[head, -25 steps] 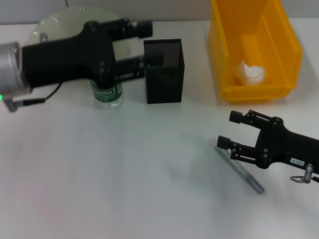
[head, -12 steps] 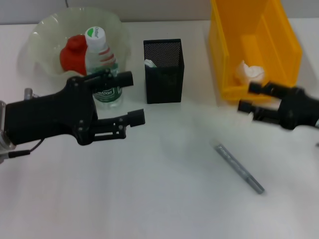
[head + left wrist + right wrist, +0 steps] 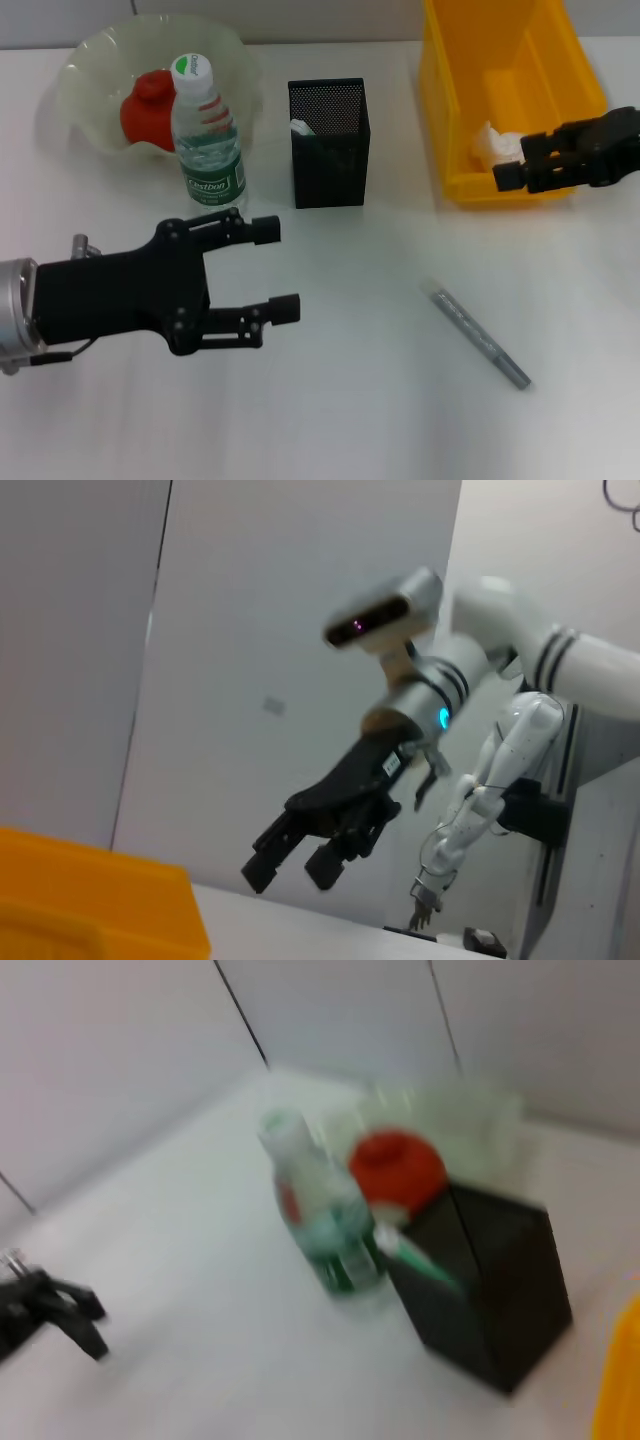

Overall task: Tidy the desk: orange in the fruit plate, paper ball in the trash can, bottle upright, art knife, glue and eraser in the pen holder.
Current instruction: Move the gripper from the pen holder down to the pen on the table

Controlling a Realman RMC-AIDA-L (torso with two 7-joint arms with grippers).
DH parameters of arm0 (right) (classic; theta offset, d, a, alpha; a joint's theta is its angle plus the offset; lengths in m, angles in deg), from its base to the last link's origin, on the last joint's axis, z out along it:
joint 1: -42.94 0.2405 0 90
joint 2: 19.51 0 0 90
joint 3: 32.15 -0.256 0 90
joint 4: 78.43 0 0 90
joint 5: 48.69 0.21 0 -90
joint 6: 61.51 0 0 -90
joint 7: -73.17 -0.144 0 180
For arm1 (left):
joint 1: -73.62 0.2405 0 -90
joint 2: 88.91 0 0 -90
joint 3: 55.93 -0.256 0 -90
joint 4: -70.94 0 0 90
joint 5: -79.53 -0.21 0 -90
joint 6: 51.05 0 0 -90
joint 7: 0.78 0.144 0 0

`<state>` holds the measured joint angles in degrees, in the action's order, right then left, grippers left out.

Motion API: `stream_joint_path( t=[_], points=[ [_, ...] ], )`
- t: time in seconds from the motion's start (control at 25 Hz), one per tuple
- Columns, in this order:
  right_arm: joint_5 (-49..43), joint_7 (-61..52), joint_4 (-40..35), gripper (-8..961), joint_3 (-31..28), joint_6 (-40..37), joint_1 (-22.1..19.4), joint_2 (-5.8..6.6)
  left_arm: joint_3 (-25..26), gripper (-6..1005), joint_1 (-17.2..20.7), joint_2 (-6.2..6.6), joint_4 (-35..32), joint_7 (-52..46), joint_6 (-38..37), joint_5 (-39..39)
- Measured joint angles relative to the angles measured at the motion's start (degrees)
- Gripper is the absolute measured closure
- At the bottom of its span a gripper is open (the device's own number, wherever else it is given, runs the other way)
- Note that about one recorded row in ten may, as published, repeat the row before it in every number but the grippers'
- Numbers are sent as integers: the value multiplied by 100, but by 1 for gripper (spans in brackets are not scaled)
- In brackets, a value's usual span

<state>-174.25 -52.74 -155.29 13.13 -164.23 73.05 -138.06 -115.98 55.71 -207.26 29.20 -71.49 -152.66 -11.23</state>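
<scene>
— Claws, as we log them?
— Left claw point(image 3: 272, 270): well above the tabletop point(image 3: 330, 420), spread wide, empty. Right claw point(image 3: 522, 160): at the trash can point(image 3: 565, 180), parted, empty.
— Legible text?
— Bottle point(image 3: 205, 135), upright by the fruit plate point(image 3: 85, 75): we read "CestDon".

- We see the orange point(image 3: 148, 107) red-orange in the pale-green translucent fruit plate point(image 3: 85, 80).
- At its 3 o'clock, the bottle point(image 3: 206, 140) is clear, with a dark green label and a white-and-green cap.
- The pen holder point(image 3: 330, 143) is black mesh.
- The trash can point(image 3: 510, 95) is bright yellow; the paper ball point(image 3: 496, 144) is white.
- The grey stick point(image 3: 480, 338) looks metallic.
</scene>
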Motion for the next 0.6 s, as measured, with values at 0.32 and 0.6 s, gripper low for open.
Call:
stream_joint_path(
  t=[0.32,0.6],
  points=[
    [-1986,-1808,167,193,1308,-417,1308,135,-11,166,20,-2,368,516,31,-3],
    [-3095,-2310,1093,194,1710,-199,2206,-56,-7,167,26,-11,380,536,54,-3]
  ],
)
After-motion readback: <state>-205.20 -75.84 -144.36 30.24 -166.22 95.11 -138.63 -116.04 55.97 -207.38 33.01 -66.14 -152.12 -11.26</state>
